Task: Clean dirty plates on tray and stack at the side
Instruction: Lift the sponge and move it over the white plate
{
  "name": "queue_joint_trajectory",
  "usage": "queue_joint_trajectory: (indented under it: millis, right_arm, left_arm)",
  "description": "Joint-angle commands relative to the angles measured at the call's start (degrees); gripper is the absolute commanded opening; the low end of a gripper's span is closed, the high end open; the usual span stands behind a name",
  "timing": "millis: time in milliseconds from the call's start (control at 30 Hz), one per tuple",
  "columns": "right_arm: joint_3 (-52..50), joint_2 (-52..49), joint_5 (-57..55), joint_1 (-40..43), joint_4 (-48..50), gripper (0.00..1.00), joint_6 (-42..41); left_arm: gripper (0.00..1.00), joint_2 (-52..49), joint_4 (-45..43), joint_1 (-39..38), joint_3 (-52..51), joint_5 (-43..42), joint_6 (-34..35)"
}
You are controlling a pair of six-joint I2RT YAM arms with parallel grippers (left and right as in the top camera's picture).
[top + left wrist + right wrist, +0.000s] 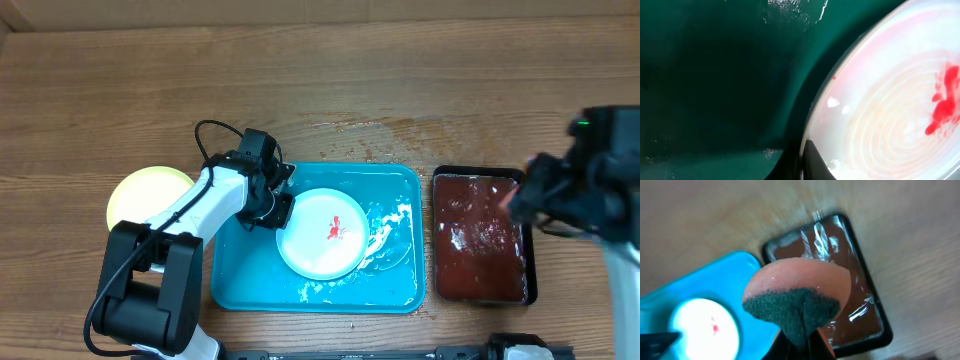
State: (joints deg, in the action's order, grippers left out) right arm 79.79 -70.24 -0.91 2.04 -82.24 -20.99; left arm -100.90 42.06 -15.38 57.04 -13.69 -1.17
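One red-smeared plate (pixel 318 245) sits in the tray (pixel 240 285) (foam (pixel 388 228) beside it).

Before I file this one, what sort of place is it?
Probably a test bench staged as a dishwashing station, not a real kitchen: a wooden table, a wet turquoise tray holding a sauce-smeared white plate, a black tray of reddish-brown liquid, and a scouring sponge.
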Motion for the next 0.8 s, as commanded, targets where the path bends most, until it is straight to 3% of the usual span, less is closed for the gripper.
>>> queue_joint_trajectory:
  millis: [0, 167, 333, 600, 767]
  right_arm:
    - [-9.75, -5.4, 1.51, -0.24, 3.58, 0.04, -0.46]
    - [-12.63, -7.21, 15.93, -3.23, 9.46, 0.04, 6.82]
    - [-12.33, -6.71, 27.21, -10.71, 15.1, 0.04, 7.48]
    - [-12.35, -10.05, 27.96, -24.59, 24.87, 0.04, -3.04]
    - [-12.35, -16.96, 28.0, -28.98, 27.12, 0.04, -4.76]
  left_arm:
    - [0.04, -0.87, -0.26, -0.02, -0.28, -1.97, 1.42]
    - [0.04, -0.87, -1.03, -0.02, -0.28, -8.5, 1.4]
    - [0.04, -0.87, -2.1, -0.02, -0.28, -14.14, 1.7]
    - [0.04, -0.87, -2.62, -0.07, -0.28, -16.15, 4.24]
    - [0.04, -0.87, -2.6, 0.02, -0.28, -15.78, 6.64]
